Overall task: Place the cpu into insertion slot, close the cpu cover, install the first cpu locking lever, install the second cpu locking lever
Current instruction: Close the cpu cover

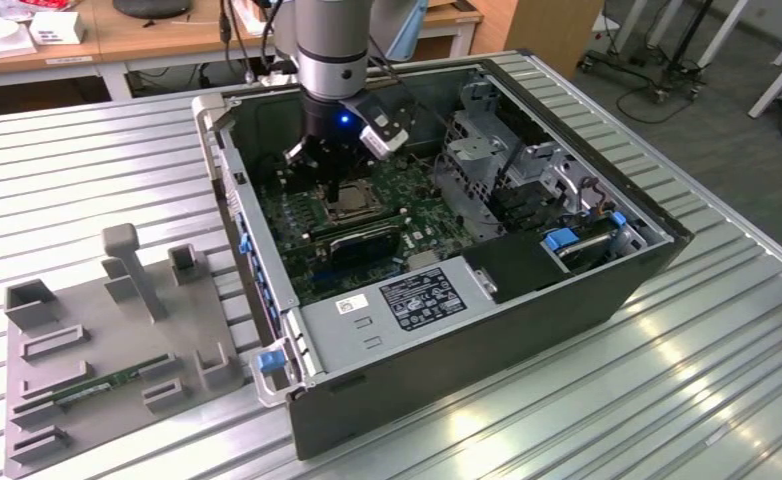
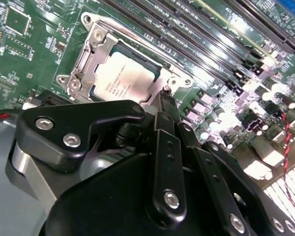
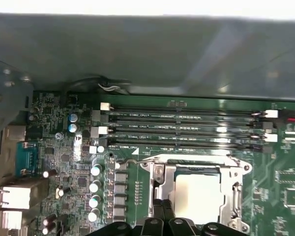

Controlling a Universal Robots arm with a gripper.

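cpu (image 2: 119, 81) sits flat in the slot (image 2: 64, 81), face up, just past the gripper (image 2: 162, 98) tip.

gripper: its fingers (image 3: 155, 210) are drawn together, and i can make out nothing held between them. the tip stands at the slot's edge, beside the cpu. i cannot tell if it touches metal or hovers just above it.

cover (image 2: 96, 51): it looks to be down, with its frame lying around the cpu and the face showing through the window.

surroundings: the board (image 2: 34, 49) carries the memory slots (image 2: 196, 29) just beside the slot, and a row of capacitors (image 3: 95, 192) stands near it. all of this sits inside the case (image 1: 498, 330).

risks, as i judge them:
- a push that lands off the edge could slip onto the cpu face or the board and mark it.
- force on one side of the cover could rock it and load the contacts unevenly.
- a sideways slide could knock the capacitors.

not confirmed:
- in the second wrist view the gripper body hides the near side of the slot.
- both wrist views show thin metal rods along the slot rim, but i cannot tell if either lever is latched.
- in the exterior view the arm (image 1: 327, 50) covers part of the slot.
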